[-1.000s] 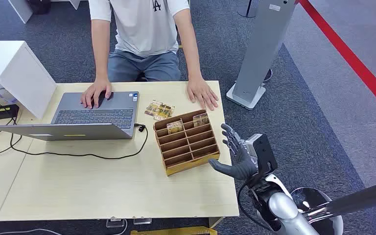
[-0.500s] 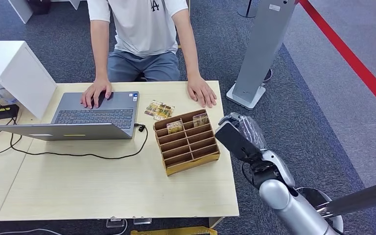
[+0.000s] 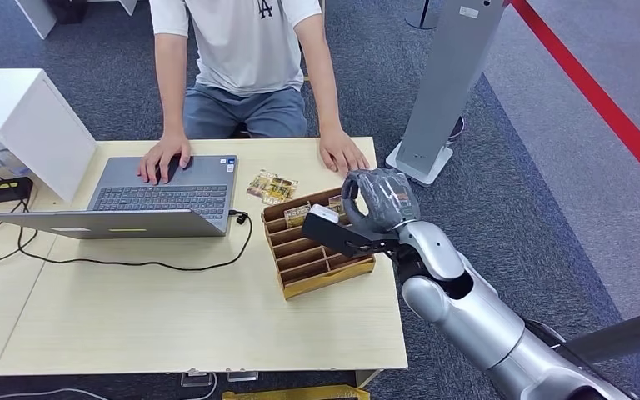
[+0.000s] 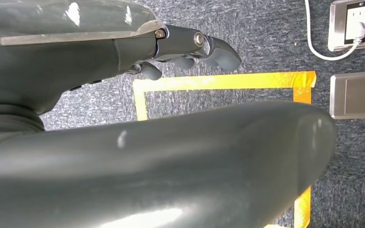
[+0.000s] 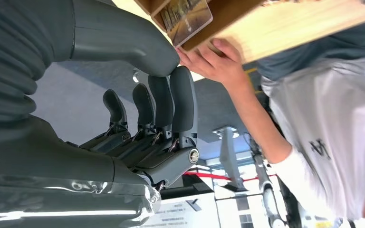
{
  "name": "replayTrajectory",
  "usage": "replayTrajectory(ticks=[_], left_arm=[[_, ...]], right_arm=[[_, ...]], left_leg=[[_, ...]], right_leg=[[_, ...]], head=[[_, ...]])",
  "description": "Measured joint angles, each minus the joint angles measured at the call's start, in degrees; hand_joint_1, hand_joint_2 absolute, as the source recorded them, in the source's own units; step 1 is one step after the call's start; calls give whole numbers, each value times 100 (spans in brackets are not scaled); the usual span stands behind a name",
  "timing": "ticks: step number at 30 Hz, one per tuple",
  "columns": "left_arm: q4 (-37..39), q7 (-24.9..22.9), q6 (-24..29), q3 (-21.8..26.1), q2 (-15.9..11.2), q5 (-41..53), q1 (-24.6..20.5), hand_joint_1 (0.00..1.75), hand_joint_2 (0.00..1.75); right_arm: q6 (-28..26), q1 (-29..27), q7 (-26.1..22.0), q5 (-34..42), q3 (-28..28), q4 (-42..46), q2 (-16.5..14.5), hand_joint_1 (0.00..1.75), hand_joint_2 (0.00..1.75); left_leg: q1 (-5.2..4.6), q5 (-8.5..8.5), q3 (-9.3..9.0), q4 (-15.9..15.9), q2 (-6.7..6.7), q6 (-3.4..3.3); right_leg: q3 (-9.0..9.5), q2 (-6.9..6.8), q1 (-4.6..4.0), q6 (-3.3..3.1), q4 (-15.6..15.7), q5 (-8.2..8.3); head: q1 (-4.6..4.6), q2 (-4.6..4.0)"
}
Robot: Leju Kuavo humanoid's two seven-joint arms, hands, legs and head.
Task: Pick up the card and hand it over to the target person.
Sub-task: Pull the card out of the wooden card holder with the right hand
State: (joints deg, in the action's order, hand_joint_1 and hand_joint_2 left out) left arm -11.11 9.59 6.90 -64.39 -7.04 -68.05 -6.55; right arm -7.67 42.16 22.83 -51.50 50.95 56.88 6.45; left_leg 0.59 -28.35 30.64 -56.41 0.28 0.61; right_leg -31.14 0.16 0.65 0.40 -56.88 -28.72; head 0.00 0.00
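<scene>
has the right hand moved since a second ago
Yes. The right hand has moved from beside the table's edge to over the far end of the card organizer.

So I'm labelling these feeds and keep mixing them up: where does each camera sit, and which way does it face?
Head view: high on the body, looking down at the table, organizer, laptop and seated person; right hand shows.
Left wrist view: behind the left hand, facing carpet with yellow tape.
Right wrist view: behind the right hand, facing a card in the organizer and the person's hand.
Head and right wrist views share organizer and person.
</scene>
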Motion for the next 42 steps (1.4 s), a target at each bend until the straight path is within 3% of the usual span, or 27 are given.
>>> replayTrajectory(ticks=[1,5,8,14,29,36,42], left_arm=[[0,4,-1,-10,2,2,-1,0,0],[1,9,2,-46,-4,1,-4,0,0],[0,-11,5,-68,-14,-10,-5,0,0],[-6,-7,-11,-102,-6,-11,-6,0,0],[-8,-36,11,-194,14,26,-38,0,0],[-9,-50,20,-217,18,17,-45,0,0],[-8,-52,26,-221,25,7,-57,0,0]], right_arm=[[-27,32,-2,-5,-5,-119,-11,126,175],[-125,87,-33,22,-54,-310,4,88,175],[-179,56,-2,44,-123,-132,73,78,175],[-165,28,51,36,-154,145,125,69,175],[-78,-8,104,47,-149,119,142,77,175],[-125,61,13,86,-68,35,40,45,175],[-107,98,-7,147,-40,-8,7,47,175]], left_leg=[[0,1,0,1,-1,0],[-1,0,5,-2,-13,-2],[-2,1,9,-4,-22,-3],[-2,-2,19,-12,-28,-2],[-2,1,19,-9,-31,-3],[-2,0,18,-11,-27,-1],[-2,-1,23,-14,-29,-3]], right_leg=[[0,-1,0,0,0,0],[0,-15,1,2,-1,-4],[-2,-23,2,2,-2,-6],[-12,-29,2,2,-9,-10],[-11,-32,2,2,-6,-9],[-14,-28,2,1,-9,-9],[-16,-30,2,2,-11,-10]], head=[[0,0],[0,0],[0,0],[0,0],[0,0],[0,0],[0,0]])
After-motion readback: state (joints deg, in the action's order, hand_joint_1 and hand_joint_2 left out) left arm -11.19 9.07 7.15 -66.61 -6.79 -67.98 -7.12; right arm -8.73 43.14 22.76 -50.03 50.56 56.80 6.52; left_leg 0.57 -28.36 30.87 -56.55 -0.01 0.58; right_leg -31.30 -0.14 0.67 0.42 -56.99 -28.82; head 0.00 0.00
